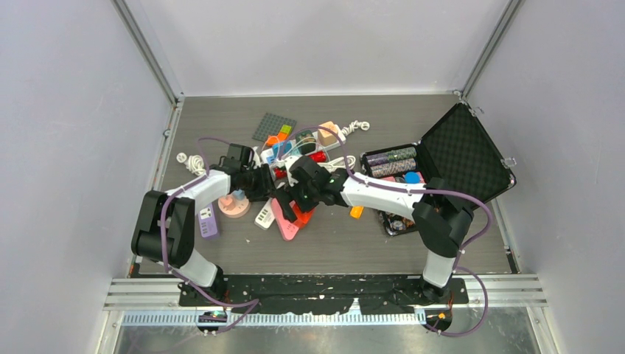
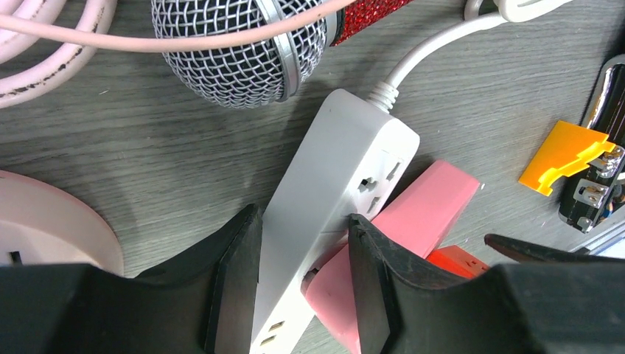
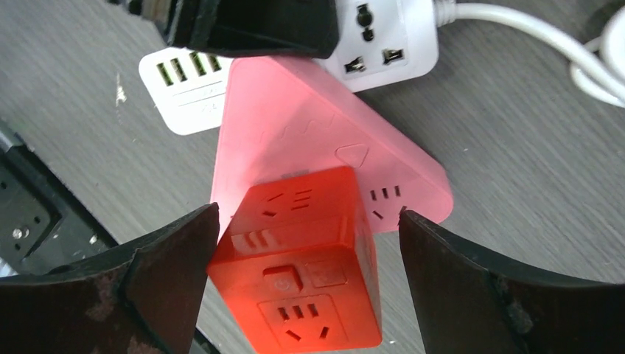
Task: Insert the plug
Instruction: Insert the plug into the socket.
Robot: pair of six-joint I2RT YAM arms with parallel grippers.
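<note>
The right gripper (image 3: pixel 308 214) stands wide open around the orange plug cube (image 3: pixel 302 273), gripping nothing. The cube sits on the pink power strip (image 3: pixel 295 133), which runs toward 12 o'clock. The left gripper (image 2: pixel 304 214) clamps the white power strip (image 2: pixel 332 169).

Left arm (image 1: pixel 210 186) and right arm (image 1: pixel 379 193) reaching inward, left jaws clamped, right jaws spread wide

The right gripper (image 3: pixel 308 217) has its black jaws wide apart. Between them an orange cube socket (image 3: pixel 298 280) sits on a pink power strip (image 3: pixel 295 133). The left jaw is just beside the cube, and the right jaw is apart from it. Behind, a white power strip (image 3: pixel 383 44) and its white cord (image 3: pixel 516 18) lie on the grey tabletop (image 3: pixel 516 147).
</note>
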